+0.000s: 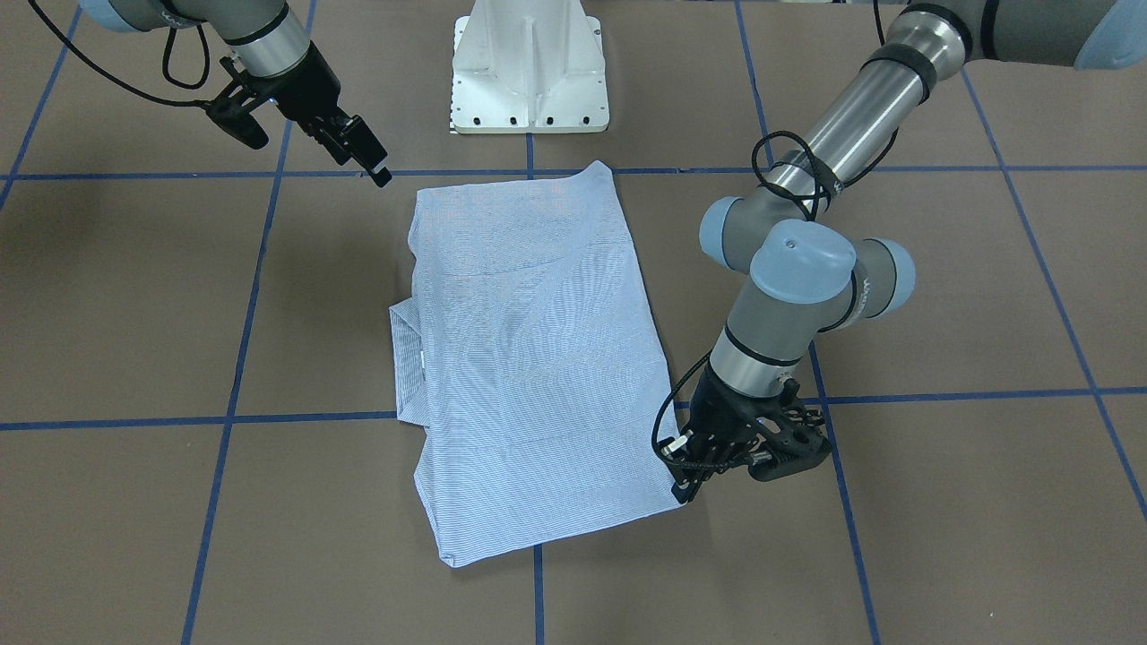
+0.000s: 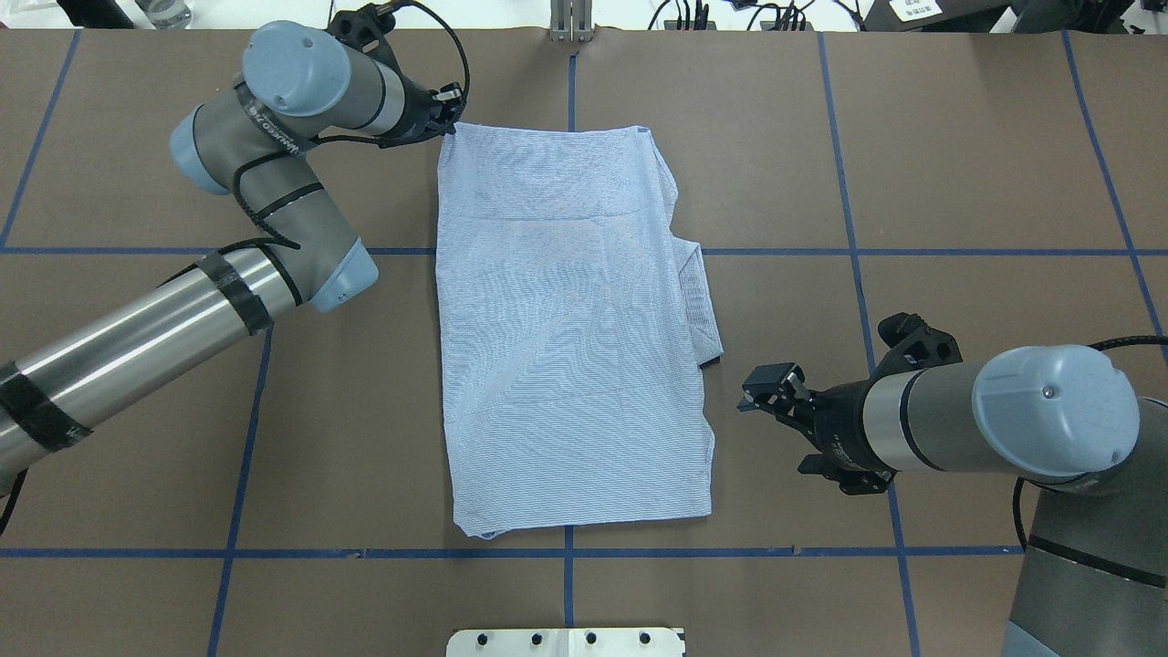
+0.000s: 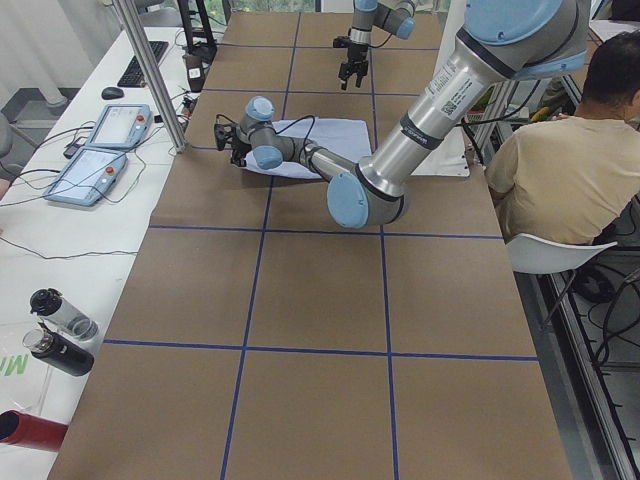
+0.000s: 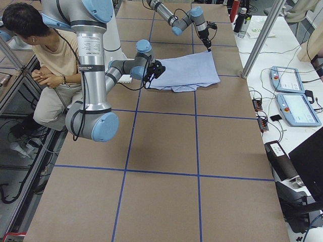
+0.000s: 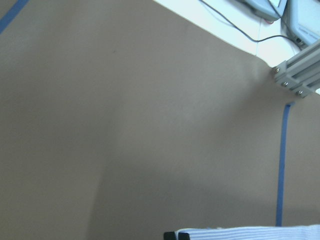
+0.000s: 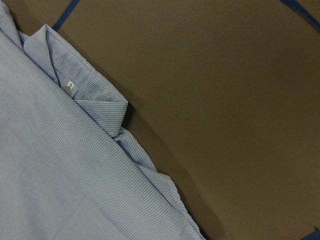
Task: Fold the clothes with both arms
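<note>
Seemingly poised for a fold — with left tool (image 1: pixel 684 488) at a shirt (image 1: pixel 529 358) corner, grip impossible to tell, and right tool (image 2: pixel 756 391) spread, clear of the collar (image 2: pixel 698 301) side.

Shirt (image 2: pixel 566 347): I read light blue-and-white pinstripe, folded into a long rectangle, flat on the tabletop (image 2: pixel 958 182). Collar (image 2: pixel 699 306) juts out on the robot's right side, with the white neck label (image 6: pixel 70 86) visible. Left gripper (image 2: pixel 444 102) sits at the far left corner; I cannot confirm a grip. Right gripper (image 2: pixel 757 392) hovers beside the collar, not touching it.
</note>
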`<state>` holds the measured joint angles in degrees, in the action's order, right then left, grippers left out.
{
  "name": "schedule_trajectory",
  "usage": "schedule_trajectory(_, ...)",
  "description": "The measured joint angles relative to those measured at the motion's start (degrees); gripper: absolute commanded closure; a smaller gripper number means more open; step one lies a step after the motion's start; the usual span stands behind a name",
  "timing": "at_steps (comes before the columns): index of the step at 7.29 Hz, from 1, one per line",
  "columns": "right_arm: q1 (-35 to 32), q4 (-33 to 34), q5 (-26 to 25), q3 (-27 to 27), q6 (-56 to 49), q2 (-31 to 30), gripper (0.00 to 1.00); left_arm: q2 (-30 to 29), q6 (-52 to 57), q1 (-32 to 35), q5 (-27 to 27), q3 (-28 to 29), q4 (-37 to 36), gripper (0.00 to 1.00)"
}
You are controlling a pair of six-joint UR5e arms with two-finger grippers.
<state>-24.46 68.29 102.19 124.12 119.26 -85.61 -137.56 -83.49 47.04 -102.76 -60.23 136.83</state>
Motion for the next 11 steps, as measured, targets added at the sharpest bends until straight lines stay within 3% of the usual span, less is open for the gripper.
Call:
schedule_trajectory(2,0.63,0.02,-3.17,-1.88,0.24,0.84,0.0,-1.39,1.63,2.35,-1.8,2.83,2.12,0.37)
schedule_trajectory(3,1.87,0.33,-5.39,-3.38,0.73,2.12,0.0,-0.18,2.01,4.37,-4.87,1.61,2.48,0.37)
schedule_trajectory(6,12.02,2.16,-18.73,-5.35,10.19,3.79,0.0,4.31,2.23,6.55,-9.17,-3.69,2.32,0.37)
schedule_trajectory(7,14.4,2.42,-20.93,-6.49,13.61,4.62,0.0,4.62,2.21,6.62,-9.37,-4.13,2.23,0.37)
schedule_trajectory(11,16.0,12.43,-23.33,-13.03,16.29,15.81,0.0,5.43,2.09,6.65,-9.48,-5.19,2.1,0.36)
